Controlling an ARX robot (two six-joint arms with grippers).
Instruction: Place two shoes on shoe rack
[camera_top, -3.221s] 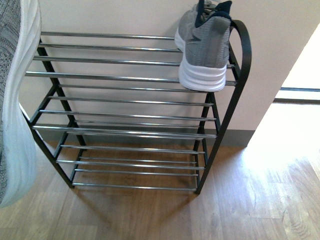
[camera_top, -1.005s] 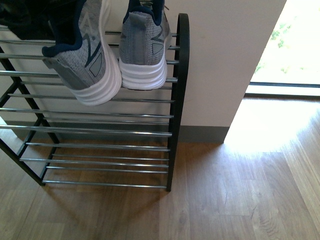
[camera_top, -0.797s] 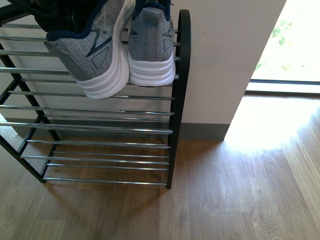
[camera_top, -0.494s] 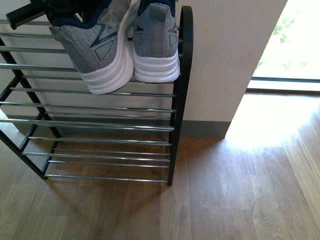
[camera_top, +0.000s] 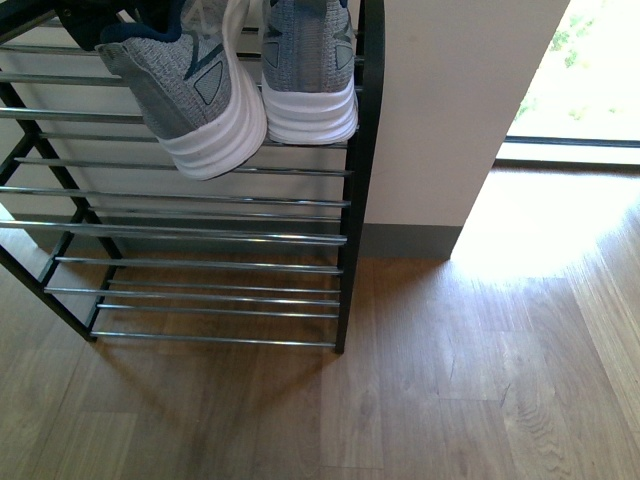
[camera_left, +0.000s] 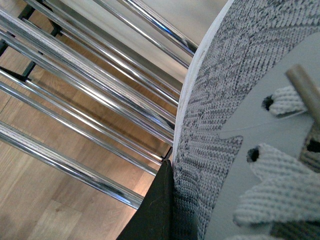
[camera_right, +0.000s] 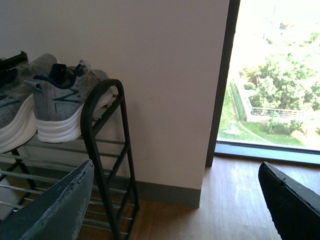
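Note:
Two grey knit shoes sit at the top tier of the black shoe rack (camera_top: 356, 200). One shoe (camera_top: 308, 85) rests on the chrome rods against the rack's right end frame. The other shoe (camera_top: 190, 100) is just to its left, tilted, with its white heel past the front rod and its sole touching its neighbour's. My left gripper (camera_top: 98, 18) is shut on this shoe; in the left wrist view a black finger (camera_left: 156, 210) presses its knit side (camera_left: 225, 115) above the rods (camera_left: 75, 90). My right gripper (camera_right: 172, 215) hangs open with nothing in it, right of the rack (camera_right: 102, 130).
A cream wall with a grey skirting board (camera_top: 410, 240) stands behind and right of the rack. Wooden floor (camera_top: 450, 380) spreads in front. A tall window (camera_right: 272, 80) with a dark frame lies to the right, bright sun falling on the floor there.
The held shoe has come from the far left, close to the camera, over the top tier. In the last second it stayed against the resting shoe, and the view shifted slightly.

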